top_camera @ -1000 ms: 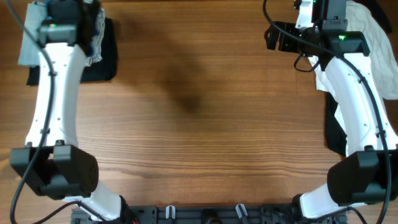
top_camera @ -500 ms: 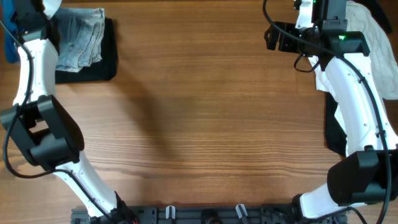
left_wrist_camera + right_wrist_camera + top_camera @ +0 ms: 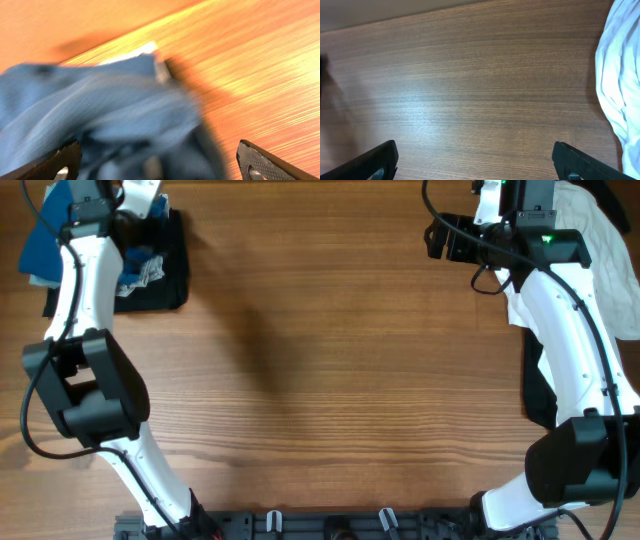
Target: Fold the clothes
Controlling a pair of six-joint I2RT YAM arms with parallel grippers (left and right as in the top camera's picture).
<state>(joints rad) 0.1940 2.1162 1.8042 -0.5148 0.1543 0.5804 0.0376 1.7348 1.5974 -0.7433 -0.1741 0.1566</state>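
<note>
A robotics test bench, probably in a lab, was indicated. Two white-and-black robot arms, the left arm (image 3: 85,290) and the right arm (image 3: 570,320), were mounted on a black rail (image 3: 330,525) at the near edge of a wooden table (image 3: 320,360). Black cables (image 3: 426,200) were looped from them, and a crumpled white shirt (image 3: 600,240) was heaped at a far corner.
</note>
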